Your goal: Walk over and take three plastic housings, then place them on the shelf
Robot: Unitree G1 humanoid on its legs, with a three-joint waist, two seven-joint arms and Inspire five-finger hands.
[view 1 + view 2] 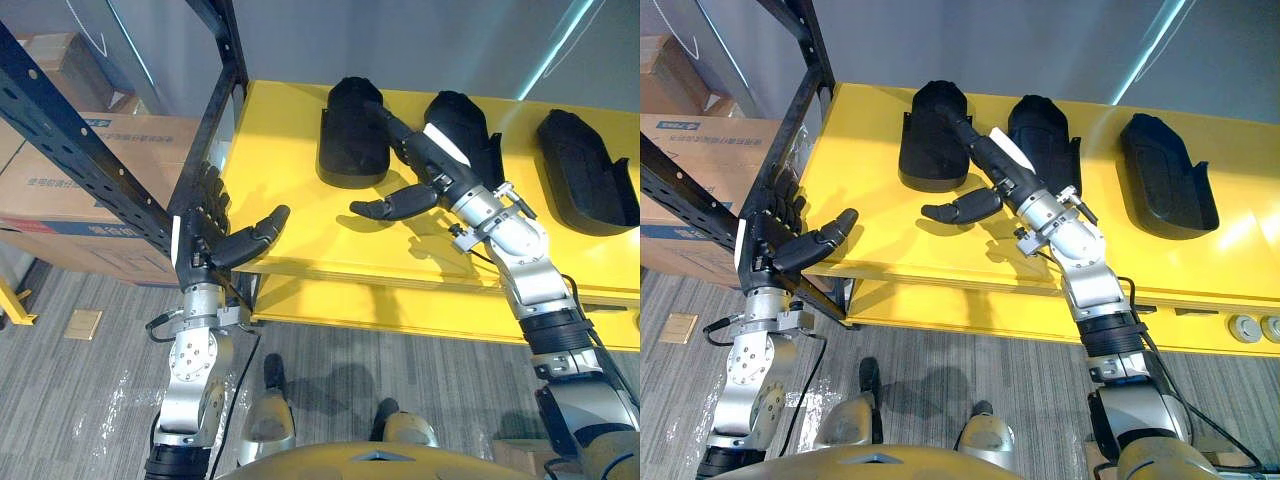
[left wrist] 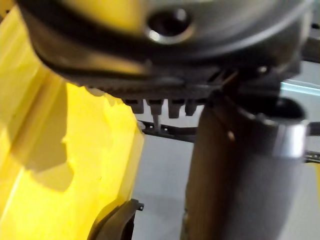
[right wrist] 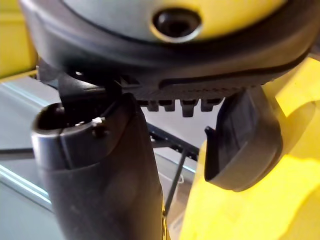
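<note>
Housings (image 1: 352, 135) three on shelf (image 1: 280, 160); right wrist view: one housing (image 3: 245, 145) close.

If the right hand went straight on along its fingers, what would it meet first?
Most likely the left housing: the right hand aims its straight fingers at that housing's right edge. Depth is unclear, and it may already touch.

Middle housing (image 1: 468, 115) partly hidden behind right robot hand (image 1: 438, 165); cardboard box (image 1: 70, 190) edge-cut.
</note>
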